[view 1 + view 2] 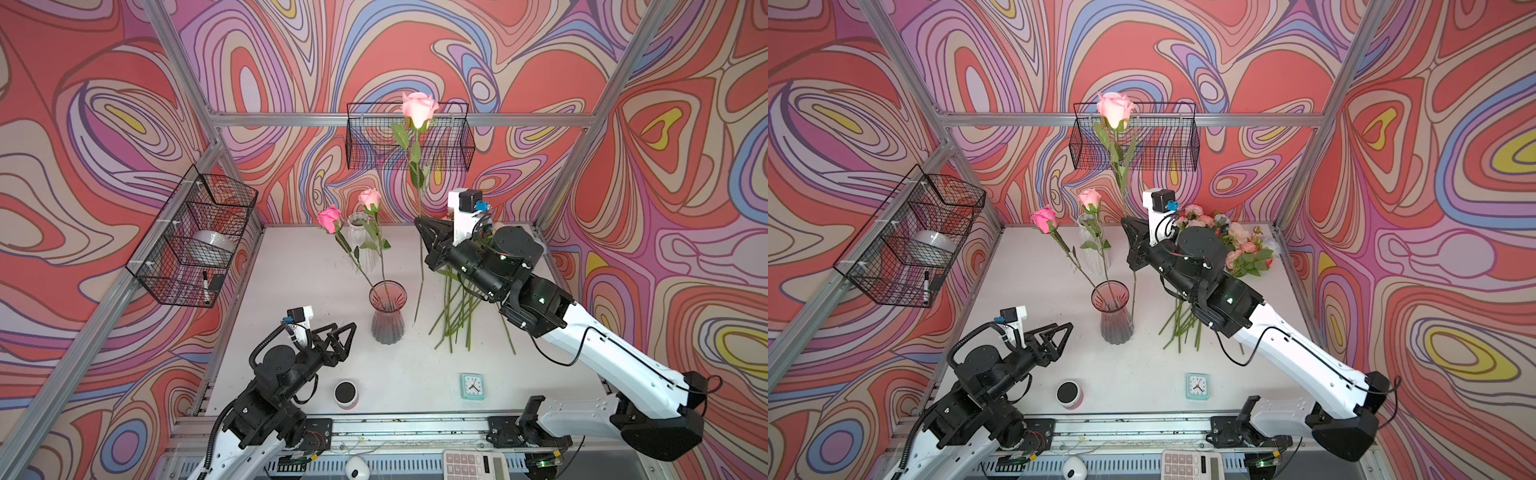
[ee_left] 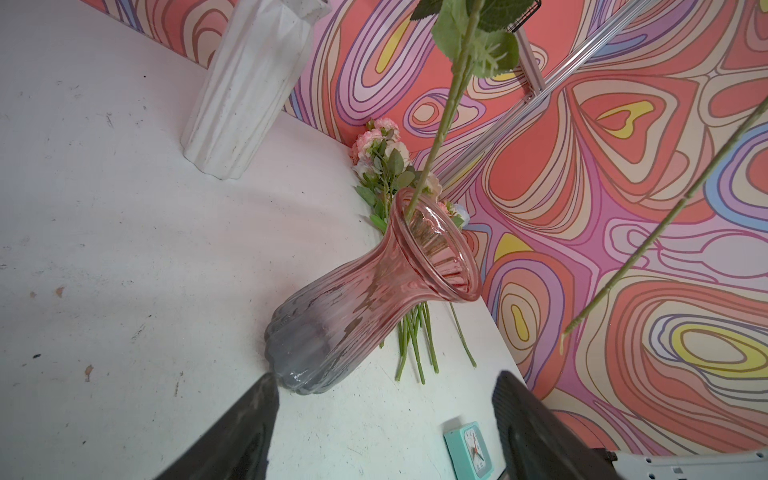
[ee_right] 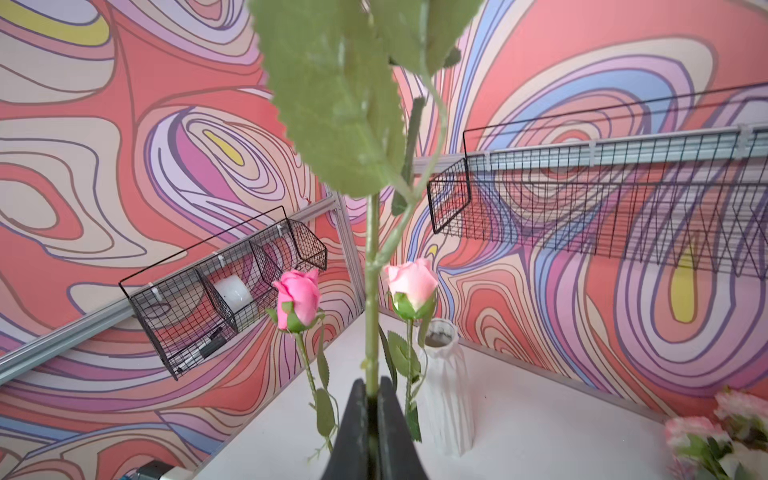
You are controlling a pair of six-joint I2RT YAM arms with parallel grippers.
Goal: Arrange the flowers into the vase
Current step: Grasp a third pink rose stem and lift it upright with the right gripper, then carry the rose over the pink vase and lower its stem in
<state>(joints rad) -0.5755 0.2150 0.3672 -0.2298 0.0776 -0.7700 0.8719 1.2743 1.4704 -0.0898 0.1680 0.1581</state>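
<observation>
- The left jaws stand apart, held low over the surface, aimed at the one pink glass vase.
- Two pink roses stand in it.
- The right jaws clamp one pale rose mid-stem, upright beside the vase, arm stretched forward.
- Other flowers lie bunched at the far right.

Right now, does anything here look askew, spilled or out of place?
Nothing spilled or broken. Two pink roses lean sideways in the ribbed pink-grey glass vase; the right gripper's pale pink rose hangs outside it.

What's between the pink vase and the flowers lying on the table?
The held rose's stem, pinched in the right hand, hangs there in both top views.
</observation>
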